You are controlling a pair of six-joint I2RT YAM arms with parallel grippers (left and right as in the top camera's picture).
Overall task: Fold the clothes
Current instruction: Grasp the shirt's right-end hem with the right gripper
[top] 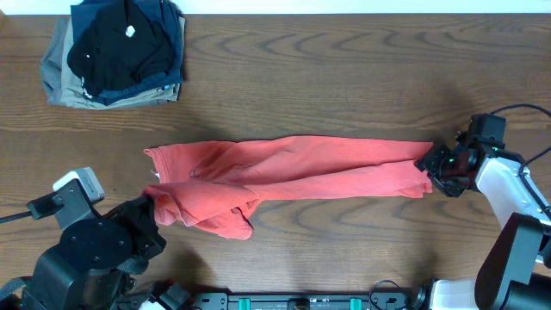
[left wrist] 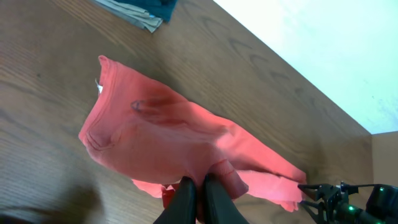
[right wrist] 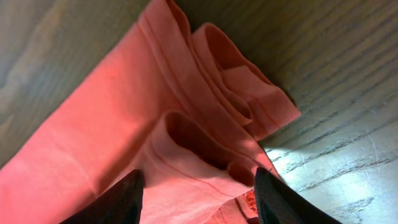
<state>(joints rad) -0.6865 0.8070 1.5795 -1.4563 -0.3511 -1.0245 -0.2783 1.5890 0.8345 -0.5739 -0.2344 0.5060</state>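
The clothes, a coral-red T-shirt (top: 293,168), lie stretched into a long bunched band across the middle of the table. My left gripper (top: 153,207) is shut on a fold at the shirt's left end; in the left wrist view the two fingers of the left gripper (left wrist: 200,182) press together with red cloth (left wrist: 155,130) pinched between them. My right gripper (top: 430,168) is at the shirt's right end. In the right wrist view its fingers stand apart on either side of the rolled cloth (right wrist: 124,106), and the right gripper (right wrist: 199,177) straddles the fabric without pinching it.
A stack of folded black, navy and grey garments (top: 116,52) sits at the table's far left corner, also in the left wrist view as folded garments (left wrist: 146,9). The right arm (left wrist: 348,202) shows at the shirt's far end. Bare wood surrounds the shirt.
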